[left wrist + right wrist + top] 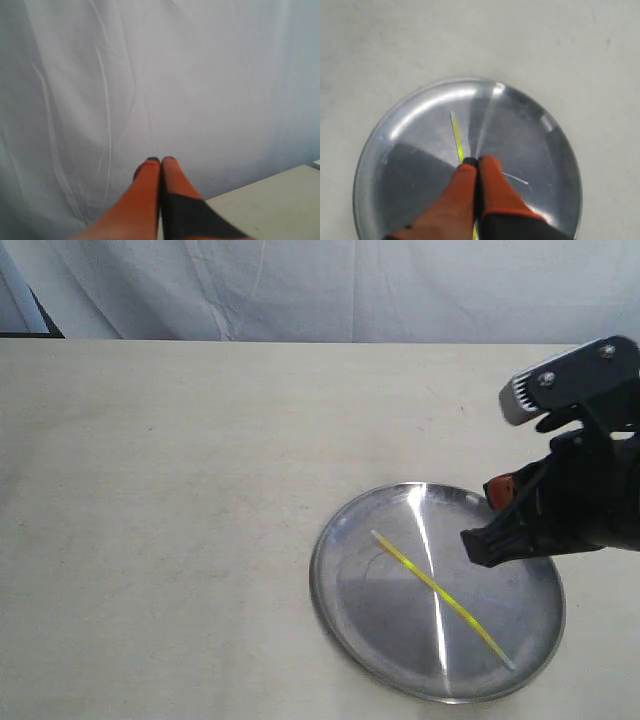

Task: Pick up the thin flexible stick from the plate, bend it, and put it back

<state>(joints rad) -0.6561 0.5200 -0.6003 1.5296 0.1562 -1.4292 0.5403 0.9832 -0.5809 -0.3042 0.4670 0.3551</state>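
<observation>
The plate (366, 612) is a shiny round silver dish on the beige table, at the front right in the exterior view. The thin flexible stick (437, 590) lies straight and diagonal across it, yellow with pale ends. My right gripper (478, 545) hovers over the plate's right side, shut, with nothing between its orange fingers. From the right wrist, the gripper (478, 161) is above the plate (410, 165), and the stick (456, 135) runs underneath the fingertips. My left gripper (160, 161) shows only in its wrist view, shut and empty, pointing at the white cloth.
White cloth (320, 285) hangs behind the table's far edge. A dark object (35, 318) sits at the back left corner. A bright glare streak (432, 580) crosses the plate. A corner of the table (280, 200) shows in the left wrist view.
</observation>
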